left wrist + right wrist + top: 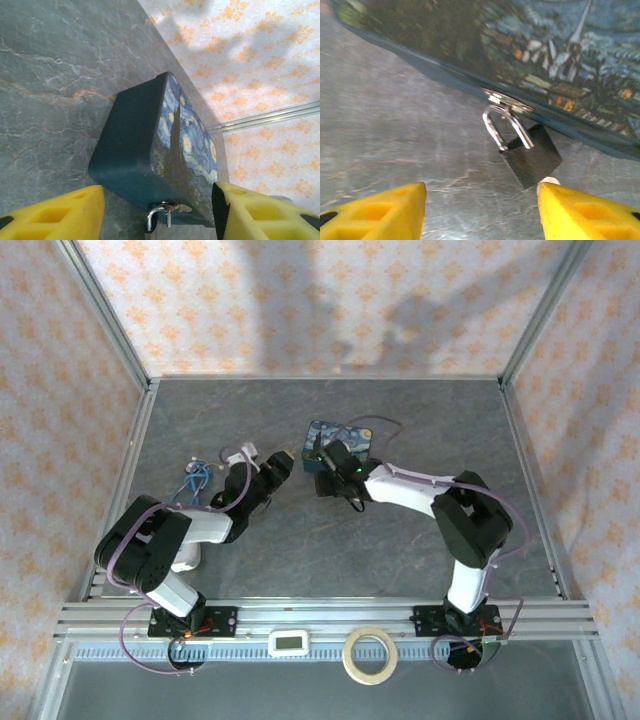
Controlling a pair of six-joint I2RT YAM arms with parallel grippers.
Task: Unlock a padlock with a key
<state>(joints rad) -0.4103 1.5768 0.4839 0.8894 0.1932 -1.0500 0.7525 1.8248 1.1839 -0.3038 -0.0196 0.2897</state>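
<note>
Spreading its jaws wide apart, the right gripper (pixel 481 200) is hovering just short of the padlock (pixel 532 157). This wrist view is showing the lock's whole dark body lying on the grey table (pixel 395 125), with the shackle (pixel 506 127) hooking through the blue painted tin's (pixel 470 35) hasp. The left gripper (pixel 157 196), jaws likewise apart, is facing the tin from the other side. Its wrist view is catching the shackle at the bottom edge and cropping most of the body.
</note>
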